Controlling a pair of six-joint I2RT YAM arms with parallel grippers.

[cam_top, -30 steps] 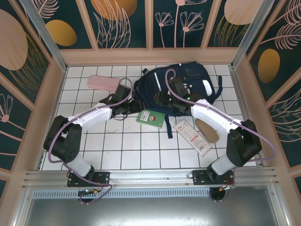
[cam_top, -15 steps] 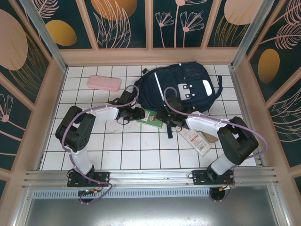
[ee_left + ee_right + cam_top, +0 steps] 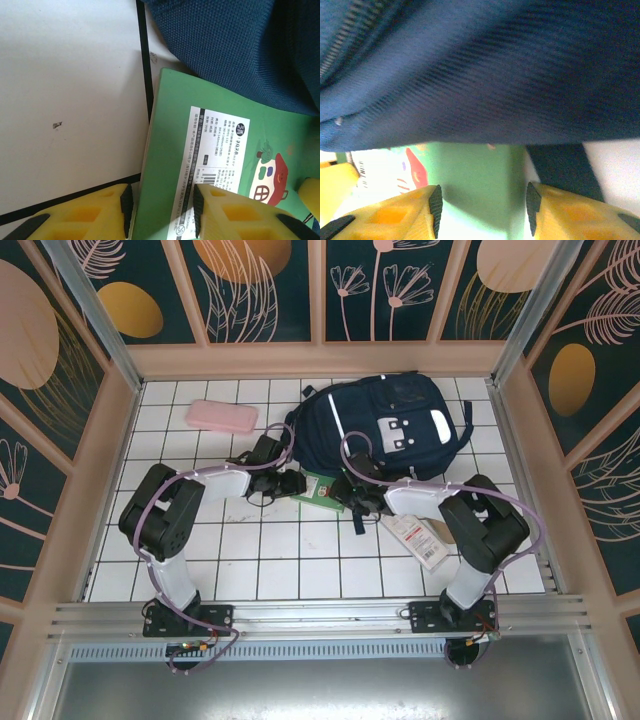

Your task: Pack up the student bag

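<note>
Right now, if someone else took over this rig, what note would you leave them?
Left gripper: open, holding nothing, low at the left edge of the green notebook, one finger on either side of that edge.
Right gripper: open, holding nothing, at the notebook's other side, close under the backpack.
Things: the backpack lies at the back, with the notebook at its near edge. The pink pencil case is left of the backpack. The white packet is in front of it, to the right.
Done: nothing looks packed.
Left: grip the notebook and put it in, then probably the pencil case and packet.
</note>
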